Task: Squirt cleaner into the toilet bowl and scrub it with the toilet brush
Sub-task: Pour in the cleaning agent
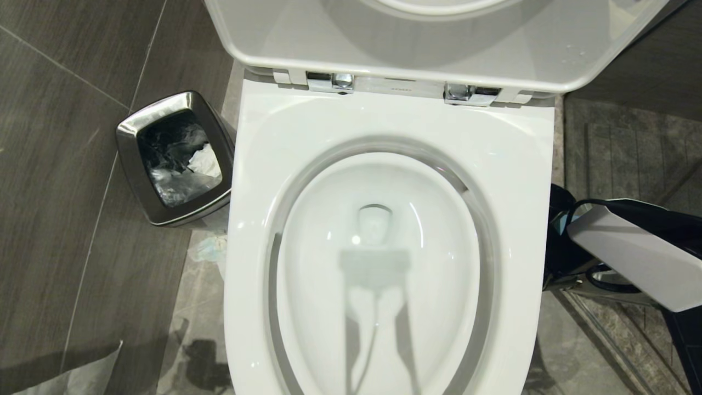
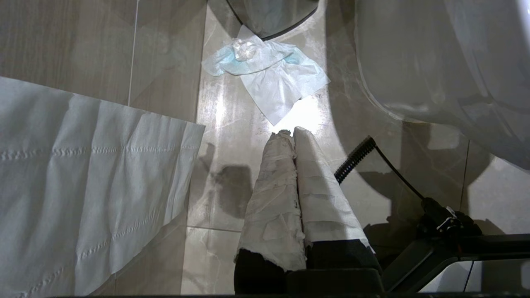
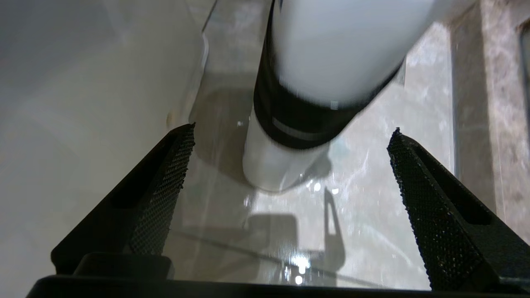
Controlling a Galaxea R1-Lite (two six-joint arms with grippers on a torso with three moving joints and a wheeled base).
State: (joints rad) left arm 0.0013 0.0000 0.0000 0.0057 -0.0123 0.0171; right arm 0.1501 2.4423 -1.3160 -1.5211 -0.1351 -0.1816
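Note:
The toilet bowl [image 1: 384, 131] fills the head view, lid up, with water in its oval basin. My right arm [image 1: 630, 258] reaches down to the floor by the bowl's right side. In the right wrist view my right gripper [image 3: 292, 128] stands wide open above the floor, nothing between its black fingers [image 3: 169, 182]. Just beyond the tips stands a white bottle with a dark band [image 3: 290, 120], apparently the cleaner; its cap is out of view. My left gripper [image 2: 292, 131] is shut and empty, its fingers wrapped in white paper, low over the floor. The toilet brush is out of view.
A small steel bin [image 1: 175, 159] with a liner stands left of the toilet. A crumpled tissue [image 2: 269, 70] lies on the floor ahead of my left gripper, and a sheet of white paper [image 2: 83, 178] lies beside it. The toilet's outer wall [image 3: 83, 103] is close by my right gripper.

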